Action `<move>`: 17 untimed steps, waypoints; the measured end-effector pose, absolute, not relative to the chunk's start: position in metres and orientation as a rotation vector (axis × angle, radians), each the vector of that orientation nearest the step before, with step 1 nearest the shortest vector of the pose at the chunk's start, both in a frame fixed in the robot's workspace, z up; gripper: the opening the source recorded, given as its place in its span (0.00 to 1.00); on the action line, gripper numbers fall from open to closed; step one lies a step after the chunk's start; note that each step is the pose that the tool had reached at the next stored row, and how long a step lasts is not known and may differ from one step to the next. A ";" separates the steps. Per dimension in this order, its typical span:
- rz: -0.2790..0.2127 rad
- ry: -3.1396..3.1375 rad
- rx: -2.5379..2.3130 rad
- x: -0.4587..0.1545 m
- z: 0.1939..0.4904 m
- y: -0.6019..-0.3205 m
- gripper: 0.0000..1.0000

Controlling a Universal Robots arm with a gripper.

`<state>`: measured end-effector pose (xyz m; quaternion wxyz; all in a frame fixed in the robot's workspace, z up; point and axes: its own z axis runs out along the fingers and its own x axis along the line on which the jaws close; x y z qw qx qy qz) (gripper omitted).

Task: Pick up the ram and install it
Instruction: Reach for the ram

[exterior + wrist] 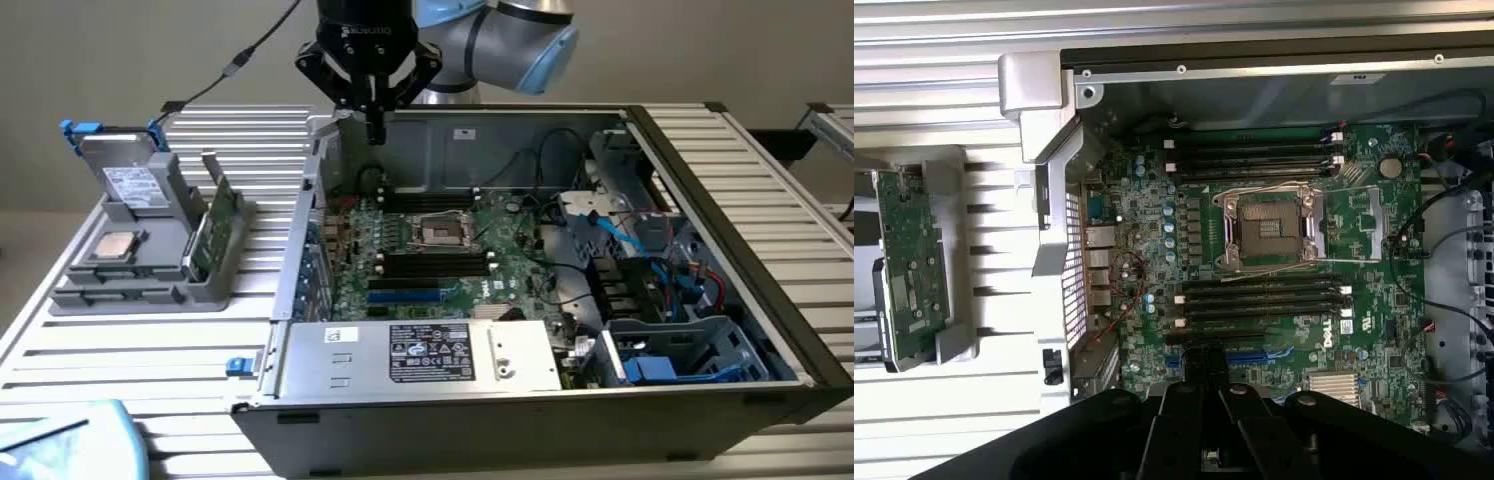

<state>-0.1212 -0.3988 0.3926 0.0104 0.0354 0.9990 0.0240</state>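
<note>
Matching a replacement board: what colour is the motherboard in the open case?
The motherboard is green, seen best in the wrist view.

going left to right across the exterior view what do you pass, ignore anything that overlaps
hard drive → green card → processor socket → blue plastic bracket
</note>
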 end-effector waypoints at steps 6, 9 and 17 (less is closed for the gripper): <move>0.075 3.118 0.110 -0.121 0.393 -0.399 0.13; 0.075 3.118 0.110 -0.121 0.393 -0.399 0.13; 0.075 3.121 0.111 -0.132 0.393 -0.399 0.13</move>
